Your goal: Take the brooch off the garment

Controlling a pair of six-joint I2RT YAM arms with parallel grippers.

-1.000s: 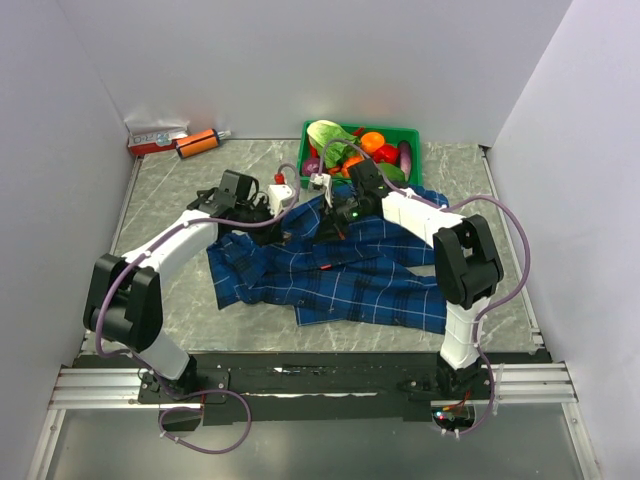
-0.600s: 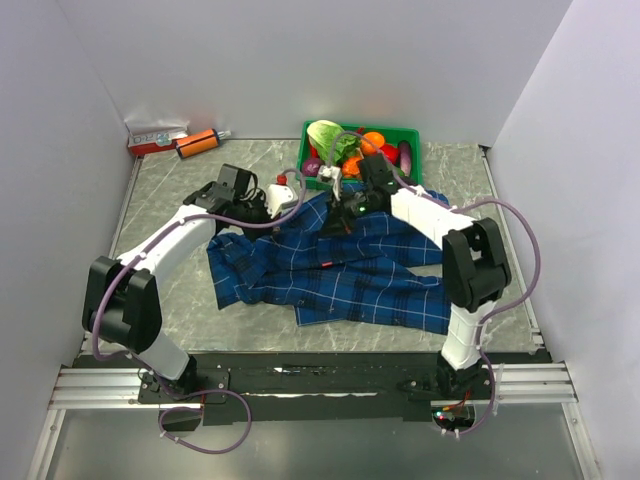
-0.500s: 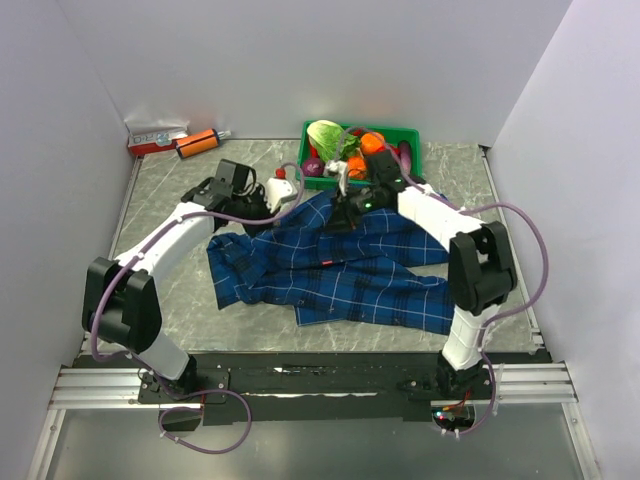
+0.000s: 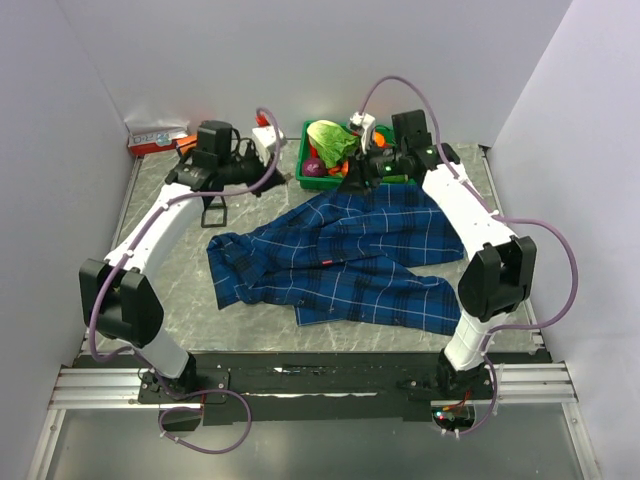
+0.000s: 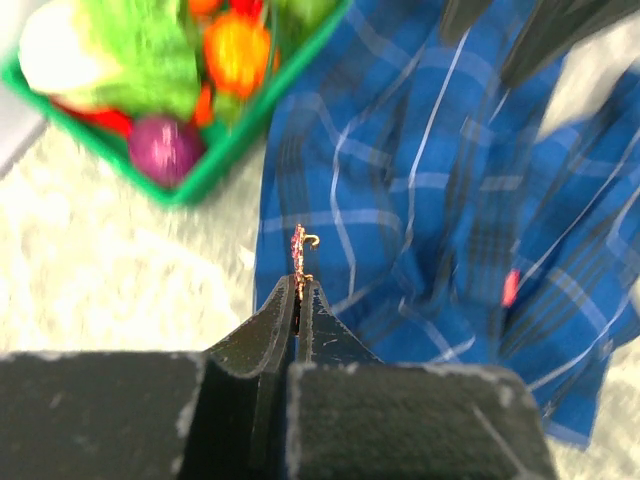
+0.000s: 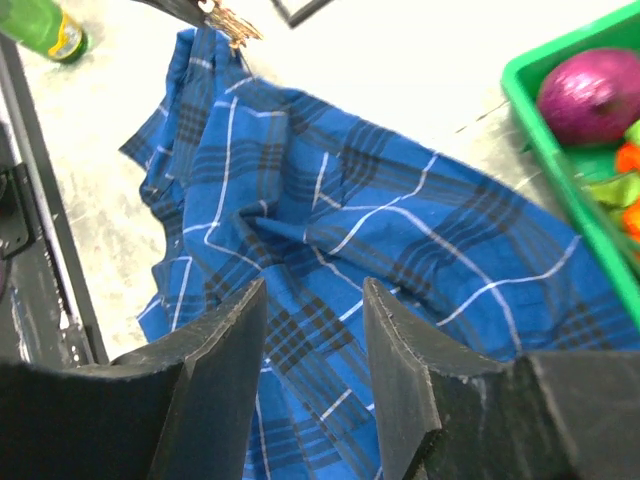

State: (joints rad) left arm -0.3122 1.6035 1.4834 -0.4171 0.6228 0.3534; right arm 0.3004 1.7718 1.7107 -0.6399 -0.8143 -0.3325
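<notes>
Far left, at the back wall, lie a red box (image 4: 157, 137) and an orange tube (image 4: 198, 143), untouched.

The left arm has risen off the shirt (image 4: 340, 260) and swung back toward the left rear. A second ago its pincer sat low on the shirt's far edge. The left pincer (image 5: 300, 292) is pinched tight on the brooch (image 5: 299, 250), a tiny gold hooked piece poking up from between the fingertips. It is held in the air, clear of the cloth, over the bare table between the shirt's edge and the basket (image 4: 302, 160). The right wrist view shows the same gold speck at its top edge, seen right against the corner of the fabric.

In the middle, the shirt lies spread on the table, its red tag (image 4: 325, 265) near the centre. Nothing holds it now.

Right of that, the green basket of vegetables stands at the back.

The right arm has also lifted away, up over the shirt's far edge. The right pincer (image 6: 312, 340), nearly closed on the cloth a second ago, now hangs with its jaws apart and empty above the shirt.

Judging from this, the brooch is already free of the shirt. All that seems left is setting it down somewhere.
</notes>
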